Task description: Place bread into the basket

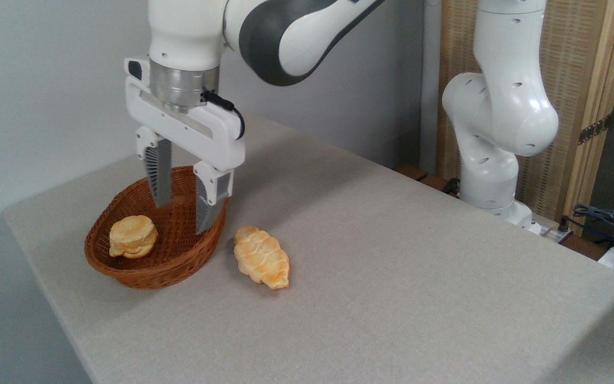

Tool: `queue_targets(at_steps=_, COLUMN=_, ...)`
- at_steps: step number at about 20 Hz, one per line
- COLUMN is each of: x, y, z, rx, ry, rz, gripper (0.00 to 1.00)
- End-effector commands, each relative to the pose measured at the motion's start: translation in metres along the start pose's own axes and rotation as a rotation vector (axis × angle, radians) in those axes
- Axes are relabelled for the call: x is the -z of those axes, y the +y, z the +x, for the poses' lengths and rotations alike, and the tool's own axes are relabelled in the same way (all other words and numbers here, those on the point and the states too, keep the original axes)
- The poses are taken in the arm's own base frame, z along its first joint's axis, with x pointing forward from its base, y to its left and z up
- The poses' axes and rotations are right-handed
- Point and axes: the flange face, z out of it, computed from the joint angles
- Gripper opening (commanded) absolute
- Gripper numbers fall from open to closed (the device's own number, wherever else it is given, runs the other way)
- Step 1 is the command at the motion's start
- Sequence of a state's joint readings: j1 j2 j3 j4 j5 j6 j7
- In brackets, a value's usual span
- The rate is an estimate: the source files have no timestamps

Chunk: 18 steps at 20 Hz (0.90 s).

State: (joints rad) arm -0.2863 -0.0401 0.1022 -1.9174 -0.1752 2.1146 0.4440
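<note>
Nearest the camera lies the long ridged roll [261, 257] on the grey table [392, 277], its length running toward the viewer and slightly to the right. It sits just beside the right wall of the wicker basket [147, 269], outside it, with a narrow strip of tabletop between the two.

Inside the basket, toward its left front, rests the round layered bun [133, 236], tilted a little against the sloping weave.

Above the basket's rear and right portion hangs the gripper [184, 216], pointing down at a slight tilt from the white arm [285, 37]. Its two ribbed fingers [160, 178] are spread apart with nothing between them; only the basket's inner weave shows in the gap. The fingertips reach below the far rim as seen from this view. The bun sits to the left of the gripper and nearer the camera, clear of both fingers. The roll lies to the right of the right finger and lower in the view, apart from it.
</note>
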Motion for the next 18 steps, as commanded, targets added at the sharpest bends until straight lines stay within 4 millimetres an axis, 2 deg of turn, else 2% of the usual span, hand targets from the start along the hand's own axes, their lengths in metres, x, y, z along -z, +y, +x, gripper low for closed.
queue_targets(at_steps=1, x=0.013, y=-0.03, z=-0.016, rx=-0.115, ry=-0.058, rz=0.002, gripper=1.0)
queue_targets(at_steps=4, x=0.015, y=-0.055, z=-0.038, rx=-0.286, ry=-0.142, rz=-0.011, gripper=1.0)
queue_targets(at_steps=6, x=0.03, y=-0.07, z=-0.048, rx=-0.341, ry=-0.165, rz=-0.003, gripper=1.0)
queue_targets(at_steps=13, x=0.028, y=-0.063, z=-0.048, rx=-0.386, ry=-0.232, rz=0.029, gripper=1.0)
queue_targets(at_steps=18, x=0.024, y=-0.06, z=-0.046, rx=-0.313, ry=-0.236, rz=0.032, gripper=1.0)
